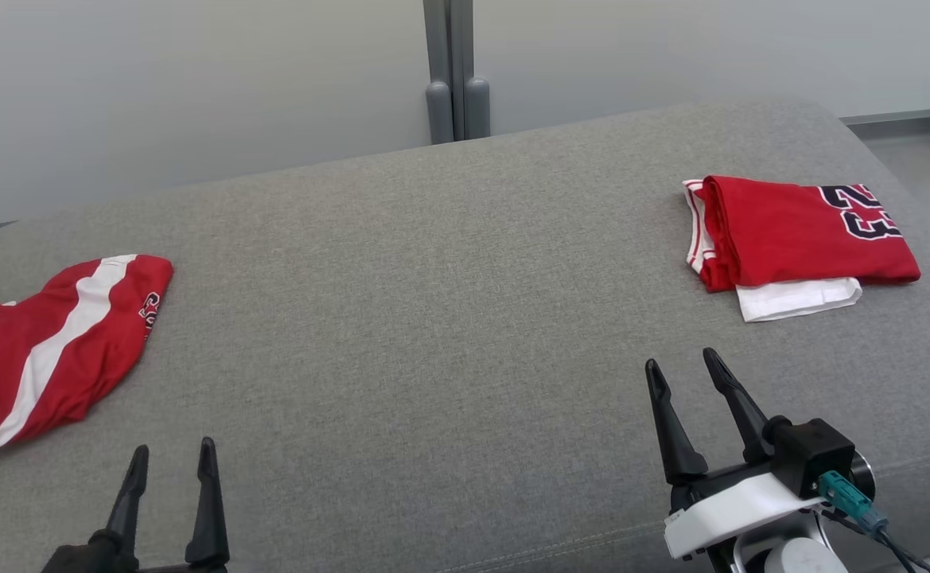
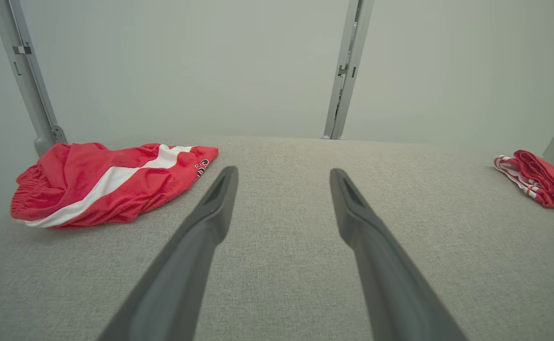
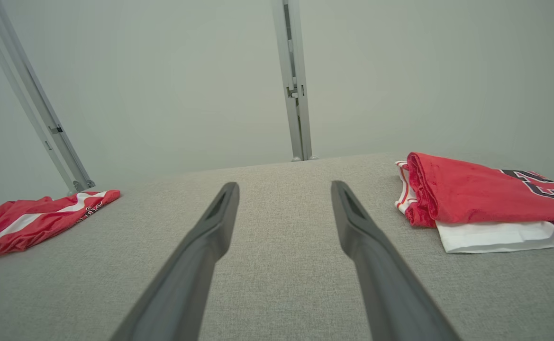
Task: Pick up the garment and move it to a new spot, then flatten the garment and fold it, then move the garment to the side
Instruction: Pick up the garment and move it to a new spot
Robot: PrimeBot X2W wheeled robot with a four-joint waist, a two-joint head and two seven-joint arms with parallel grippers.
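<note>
Red shorts are lying crumpled on the grey tabletop, far to the left of the upright post that is standing at the tabletop's back edge. A white stripe is running along them. They are sitting ahead of and to the left of the left claw, apart from it, with nothing touching.

A red jersey is lying folded far to the right of the post, dark numerals showing on top and a white layer sticking out from under its near edge. It is sitting ahead of and to the right of the right claw, with bare fabric between them.

The left claw is hanging low at the near edge, left of the post, its fingers standing wide apart and holding nothing. In the left wrist view it is pointing along the tabletop towards the post, with the shorts off its left finger and the jersey far off its right.

The right claw is hovering right of the post, fingers spread and empty, leaning slightly leftward. Its wrist block and a teal plug are showing behind. In the right wrist view the jersey is lying just right of the right finger, and the shorts are well off to the left.
</note>
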